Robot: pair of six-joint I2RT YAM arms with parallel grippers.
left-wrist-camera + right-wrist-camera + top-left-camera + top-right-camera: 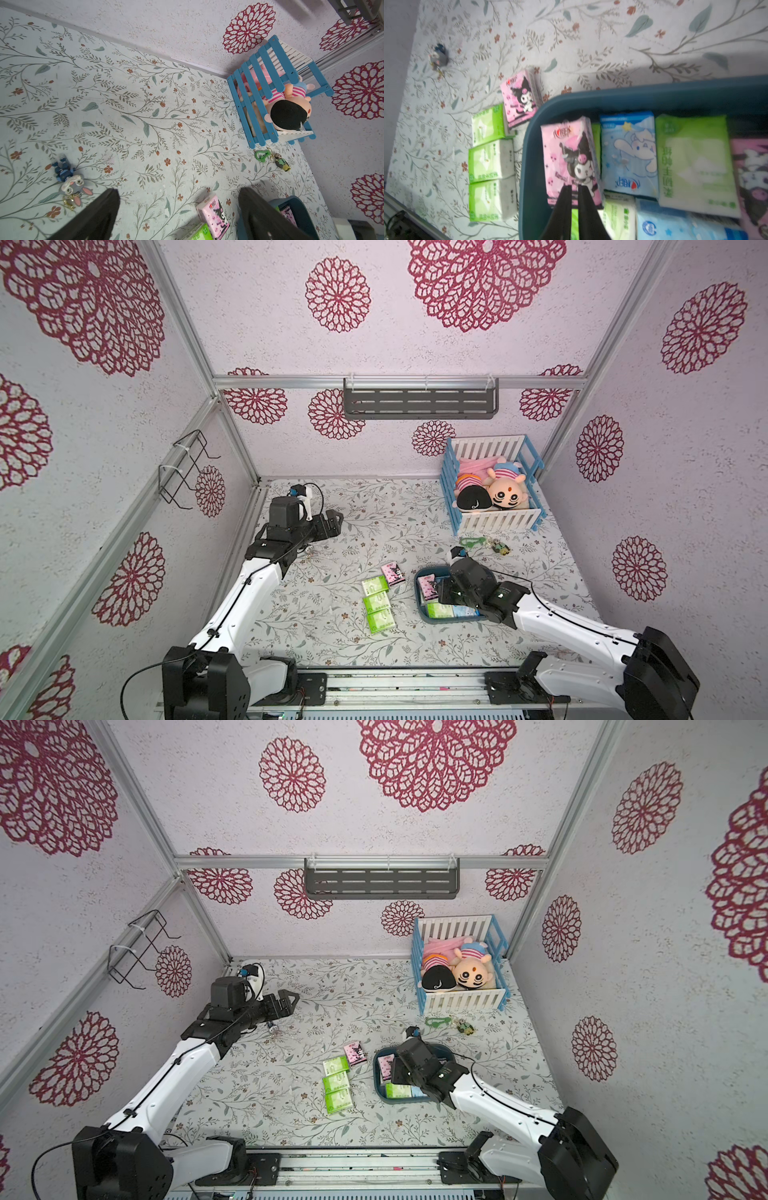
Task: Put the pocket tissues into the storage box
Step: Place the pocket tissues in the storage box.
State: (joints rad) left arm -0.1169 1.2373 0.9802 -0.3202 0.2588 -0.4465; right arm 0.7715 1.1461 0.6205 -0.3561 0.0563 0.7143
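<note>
Right tool [574, 187] closed near glossy pink pack [566, 149], smooth teal box [633, 95], left tool [178, 190] open

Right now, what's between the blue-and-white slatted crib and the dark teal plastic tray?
A green carabiner clip and small figurine keychain, in both top views.

A robot test cell dressed as a child's room: silver aluminium frame rails [282, 382] hold pale wallpaper panels [249, 302] with crimson flower medallions [337, 294], a leaf-printed sheet [374, 514] covers the tabletop, a blue-and-white slatted toy crib [498, 520] holds plush dolls [505, 495], and two white-and-black robot arms [245, 601] mount on a metal base rail [407, 691].
</note>
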